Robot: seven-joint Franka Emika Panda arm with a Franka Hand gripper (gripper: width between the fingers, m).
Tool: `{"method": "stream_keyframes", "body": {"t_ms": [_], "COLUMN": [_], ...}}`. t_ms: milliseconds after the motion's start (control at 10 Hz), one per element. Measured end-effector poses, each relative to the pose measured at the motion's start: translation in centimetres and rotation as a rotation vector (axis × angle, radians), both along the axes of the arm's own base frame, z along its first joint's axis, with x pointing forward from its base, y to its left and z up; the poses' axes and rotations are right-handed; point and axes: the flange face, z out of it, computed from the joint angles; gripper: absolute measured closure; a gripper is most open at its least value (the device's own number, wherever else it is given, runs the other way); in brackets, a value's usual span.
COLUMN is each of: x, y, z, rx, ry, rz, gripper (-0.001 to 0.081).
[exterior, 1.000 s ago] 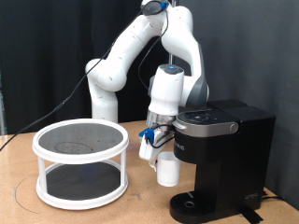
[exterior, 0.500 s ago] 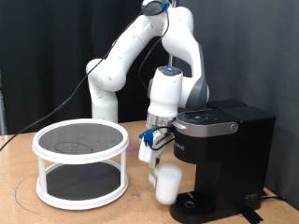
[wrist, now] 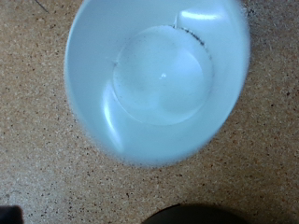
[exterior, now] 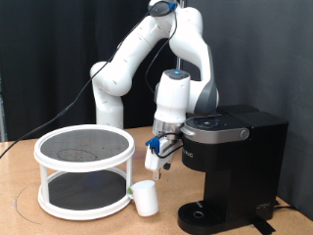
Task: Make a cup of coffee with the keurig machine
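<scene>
The white cup (exterior: 146,197) rests tilted on the table, between the round rack and the keurig machine (exterior: 238,162). It is free of the gripper (exterior: 159,163), which hangs open and empty above it, beside the machine's front. In the wrist view the cup (wrist: 157,79) fills the picture, blurred, with its empty inside facing the camera. A dark fingertip shows there at the lower left corner. The machine's lid is down and its round drip base (exterior: 201,215) has nothing on it.
A white two-tier round rack (exterior: 85,168) with dark mesh shelves stands on the wooden table at the exterior view's left. A dark curved edge, the drip base (wrist: 192,216), shows in the wrist view. A black curtain hangs behind the arm.
The cup left the gripper, dropped to the table and moved toward the exterior view's left, ending tilted by the rack. The arm has hardly moved.
</scene>
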Motion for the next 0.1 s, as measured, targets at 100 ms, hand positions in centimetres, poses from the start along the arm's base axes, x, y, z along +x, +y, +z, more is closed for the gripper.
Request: {"method": "stream_keyframes", "body": {"t_ms": [100], "x": [-0.01], "y": [0.0], "z": [-0.01], "rx": [0.0], "ry": [0.001], "rz": [0.002], "gripper": [0.0132]}}
